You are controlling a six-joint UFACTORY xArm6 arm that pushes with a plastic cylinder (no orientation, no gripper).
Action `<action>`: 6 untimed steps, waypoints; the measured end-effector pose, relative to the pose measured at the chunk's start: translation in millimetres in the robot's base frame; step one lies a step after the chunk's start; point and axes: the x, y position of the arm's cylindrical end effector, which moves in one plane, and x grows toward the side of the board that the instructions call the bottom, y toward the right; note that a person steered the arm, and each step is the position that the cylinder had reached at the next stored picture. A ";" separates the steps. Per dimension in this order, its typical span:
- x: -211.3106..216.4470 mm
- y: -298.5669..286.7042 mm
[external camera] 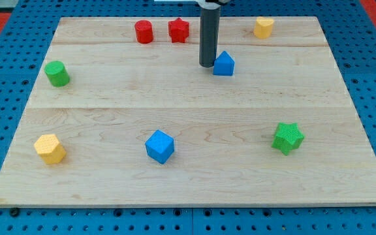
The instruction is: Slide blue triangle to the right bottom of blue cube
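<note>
The blue triangle (224,64) lies near the view's top, a little right of centre. My tip (207,65) stands right at the triangle's left side, touching it or nearly so. The blue cube (160,145) sits in the lower middle of the board, well below and to the left of the triangle. The rod rises straight up from the tip and leaves the view at the top.
A red cylinder (143,31) and a red star (179,30) sit at the top, left of the rod. A yellow block (263,27) is top right, a green cylinder (57,73) left, a yellow hexagon (49,148) bottom left, a green star (287,138) right. The wooden board (344,189) lies on blue pegboard.
</note>
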 end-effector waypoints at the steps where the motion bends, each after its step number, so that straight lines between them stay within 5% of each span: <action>1: -7.4 1.0; 3: -31.9 40.0; 6: 128.1 47.3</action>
